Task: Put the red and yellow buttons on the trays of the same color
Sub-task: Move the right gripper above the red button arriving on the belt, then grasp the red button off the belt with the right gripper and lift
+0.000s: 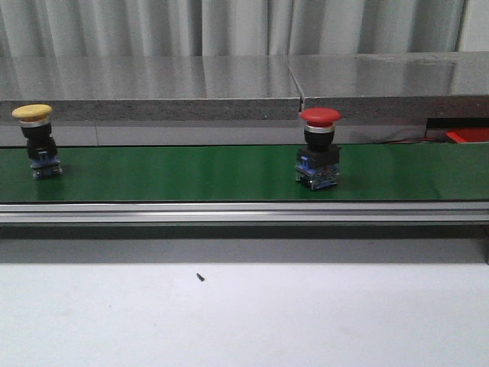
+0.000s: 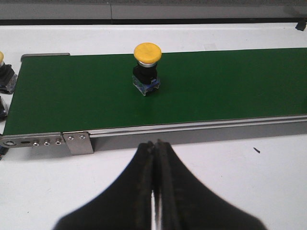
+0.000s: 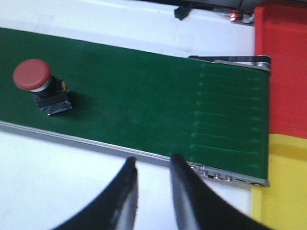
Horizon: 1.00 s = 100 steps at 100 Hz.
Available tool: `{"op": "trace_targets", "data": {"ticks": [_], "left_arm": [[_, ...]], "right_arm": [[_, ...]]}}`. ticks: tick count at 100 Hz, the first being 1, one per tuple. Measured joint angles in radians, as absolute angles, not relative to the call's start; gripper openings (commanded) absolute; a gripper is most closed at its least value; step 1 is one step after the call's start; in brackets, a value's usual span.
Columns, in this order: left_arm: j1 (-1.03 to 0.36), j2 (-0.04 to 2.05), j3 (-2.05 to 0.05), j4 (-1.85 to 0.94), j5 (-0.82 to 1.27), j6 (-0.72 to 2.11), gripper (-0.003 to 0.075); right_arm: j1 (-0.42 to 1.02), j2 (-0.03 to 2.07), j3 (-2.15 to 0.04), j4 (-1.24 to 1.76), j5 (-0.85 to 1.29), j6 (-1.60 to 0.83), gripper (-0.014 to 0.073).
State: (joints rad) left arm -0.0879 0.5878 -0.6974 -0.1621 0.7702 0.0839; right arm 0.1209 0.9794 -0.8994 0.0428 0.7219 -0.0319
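A yellow button (image 1: 37, 140) (image 2: 146, 68) stands upright on the green belt (image 1: 183, 173) at its left end. A red button (image 1: 318, 147) (image 3: 39, 86) stands upright on the belt right of centre. In the right wrist view a red tray (image 3: 282, 67) and a yellow tray (image 3: 283, 184) lie past the belt's end. My left gripper (image 2: 157, 143) is shut with nothing in it, over the white table short of the belt. My right gripper (image 3: 152, 160) is open and empty, also short of the belt. Neither gripper shows in the front view.
The belt has a metal rail (image 1: 244, 212) along its near side. Two more button bodies (image 2: 5, 81) lie off the belt's left end. A grey ledge (image 1: 229, 84) runs behind the belt. A small dark screw (image 1: 200, 277) lies on the white table (image 1: 244, 313).
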Motion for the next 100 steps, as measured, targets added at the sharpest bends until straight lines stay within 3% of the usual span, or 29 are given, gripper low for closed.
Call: {"op": "trace_targets", "data": {"ticks": [5,11,39,88,100], "left_arm": [[-0.088,0.588,-0.697,-0.162,0.770,0.084,-0.0019],[-0.088,0.588,-0.697,-0.162,0.770,0.084,-0.0019],[-0.088,0.588,-0.697,-0.162,0.770,0.084,-0.0019],[-0.088,0.588,-0.697,-0.162,0.770,0.084,-0.0019],[-0.088,0.588,-0.697,-0.162,0.770,0.084,-0.0019]], "right_arm": [[0.143,1.031,-0.940,0.045,0.747,-0.034,0.0541],[0.168,1.092,-0.995,0.052,0.785,-0.034,0.0577],[0.228,1.400,-1.227,0.134,0.960,-0.100,0.0540],[0.230,1.712,-1.379,0.250,0.947,-0.210,0.0536],[0.230,1.763,-1.396,0.255,0.914,-0.213,0.0434]]}}
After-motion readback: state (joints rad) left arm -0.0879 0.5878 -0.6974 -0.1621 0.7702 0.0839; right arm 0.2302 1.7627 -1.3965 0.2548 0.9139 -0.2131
